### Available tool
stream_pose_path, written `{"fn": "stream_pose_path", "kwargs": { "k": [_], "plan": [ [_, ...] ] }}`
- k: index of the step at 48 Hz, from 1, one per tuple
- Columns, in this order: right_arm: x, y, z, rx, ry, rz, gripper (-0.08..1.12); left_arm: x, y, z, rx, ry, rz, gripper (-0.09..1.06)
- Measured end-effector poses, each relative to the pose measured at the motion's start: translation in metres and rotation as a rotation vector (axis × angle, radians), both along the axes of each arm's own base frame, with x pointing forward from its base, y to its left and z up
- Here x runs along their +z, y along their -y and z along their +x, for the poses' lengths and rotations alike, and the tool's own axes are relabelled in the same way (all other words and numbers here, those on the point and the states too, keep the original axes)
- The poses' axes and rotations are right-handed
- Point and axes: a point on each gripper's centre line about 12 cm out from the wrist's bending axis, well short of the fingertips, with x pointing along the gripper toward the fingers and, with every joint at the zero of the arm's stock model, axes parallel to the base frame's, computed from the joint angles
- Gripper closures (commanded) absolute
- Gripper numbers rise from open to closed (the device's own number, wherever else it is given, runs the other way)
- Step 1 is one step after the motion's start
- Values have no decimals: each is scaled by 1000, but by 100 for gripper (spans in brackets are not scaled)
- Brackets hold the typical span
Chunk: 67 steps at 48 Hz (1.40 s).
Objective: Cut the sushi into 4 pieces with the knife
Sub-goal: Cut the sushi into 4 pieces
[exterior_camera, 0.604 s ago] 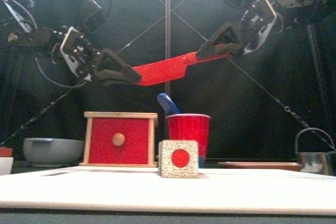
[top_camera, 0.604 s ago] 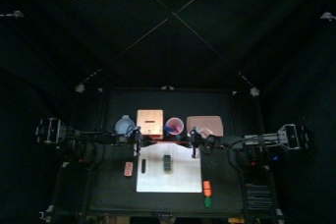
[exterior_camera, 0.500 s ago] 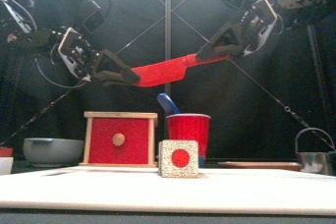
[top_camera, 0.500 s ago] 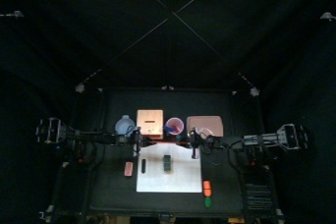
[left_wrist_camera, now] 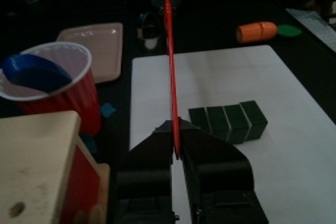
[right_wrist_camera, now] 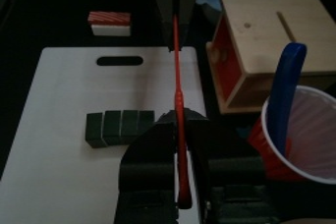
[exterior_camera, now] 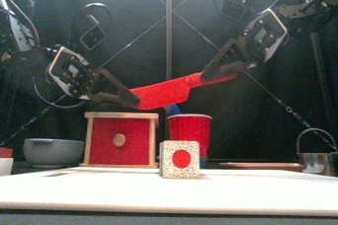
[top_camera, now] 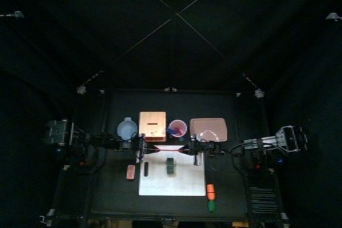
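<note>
Jaws of the left gripper pressed tight on one end of the red knife, jaws of the right gripper pinching the other end. No gap to see beside the blade in either wrist view. Held so between the two arms in the air, sloping, lower at the left end and higher at the right, well above all that stands below.

Under it the black tabletop, and on its middle the white cutting board. Bare white surface on every side of the roll, with a broad free strip toward the front edge. Behind the back edge of the board, in a row from left to right: the blue-grey bowl, the pale wooden box with red drawer front, the red cup just beside the box, and the flat pink tray. All near the board; hard to tell if any touches it.

About at the middle of the board, the toy sushi roll of dark green blocks, lying flat, the blocks touching one another in one piece. Seams visible, four blocks in all. From the front seen end-on, as a pale square with a red centre, covering the foot of the cup.

In both wrist views the red knife only as a thin line, edge-on. Not over the roll, but behind its back end.

Smaller things:
- The blue knife, leaning in the cup, lower part hidden inside.
- The round metal cutter, cut off by the right edge of the front view.
- An orange toy on the tabletop, right of the board.
- A red and white toy, left of the board.
</note>
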Motion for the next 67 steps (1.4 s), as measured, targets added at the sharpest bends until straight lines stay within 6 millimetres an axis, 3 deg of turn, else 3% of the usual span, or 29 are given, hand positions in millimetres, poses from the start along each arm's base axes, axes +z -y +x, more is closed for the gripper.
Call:
{"fn": "stream_pose_path", "kwargs": {
  "k": [28, 67],
  "plan": [
    [-37, -13, 0, -1, -117, 47, 102, -13, 31, 6, -52, -36, -34, 61],
    [-54, -11, 2, -8, -166, 46, 102, -30, 31, 10, -25, -82, -49, 61]
  ]
}}
